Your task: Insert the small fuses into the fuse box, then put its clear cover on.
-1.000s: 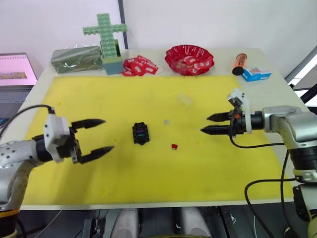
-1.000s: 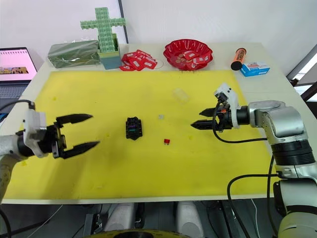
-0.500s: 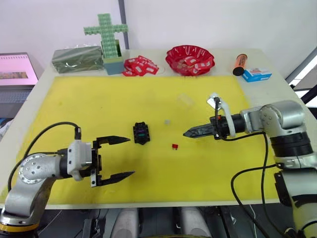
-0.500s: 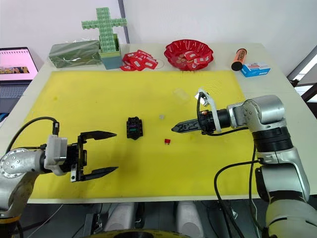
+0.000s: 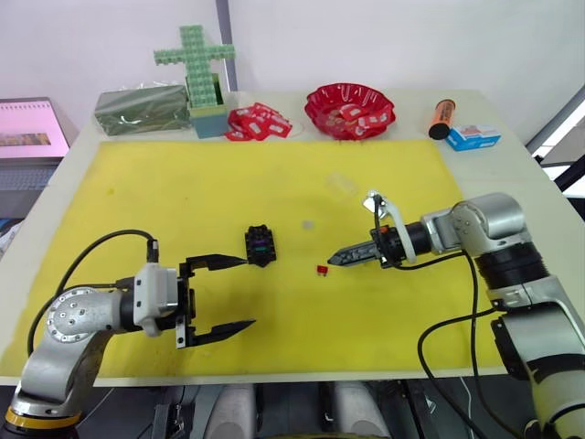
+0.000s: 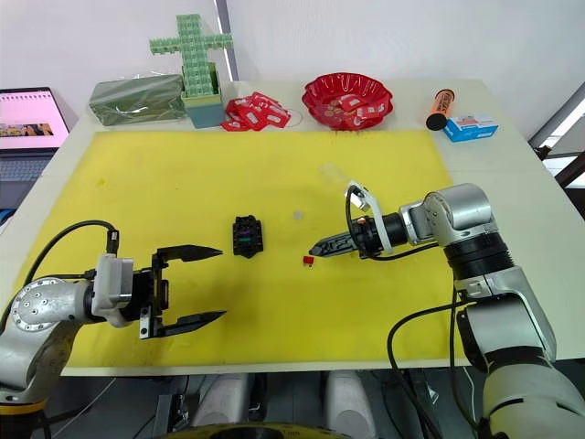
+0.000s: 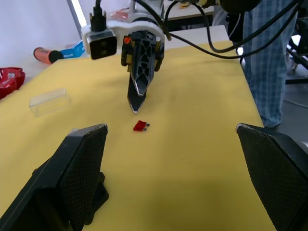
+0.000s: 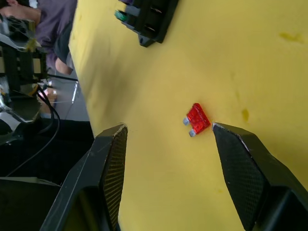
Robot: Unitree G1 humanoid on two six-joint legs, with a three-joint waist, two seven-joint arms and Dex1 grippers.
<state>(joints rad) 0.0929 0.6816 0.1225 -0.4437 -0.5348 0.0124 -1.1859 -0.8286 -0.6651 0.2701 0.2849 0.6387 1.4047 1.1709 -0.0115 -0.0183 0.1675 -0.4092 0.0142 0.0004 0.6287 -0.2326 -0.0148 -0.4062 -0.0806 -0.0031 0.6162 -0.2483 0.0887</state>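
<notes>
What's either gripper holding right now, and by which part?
Nothing. The left gripper is open and empty. The right gripper is open above the red fuse, which lies loose on the yellow mat, ungrasped.

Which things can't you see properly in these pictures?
- Fuse box: the right wrist view's edge cuts it off; in the head views its slots are too small to count.
- Clear cover: nearly invisible on the yellow mat.
- Pale fuse: a tiny speck, shape unclear.

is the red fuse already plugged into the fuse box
No, the red fuse lies flat on the yellow mat, apart from the fuse box.
</notes>
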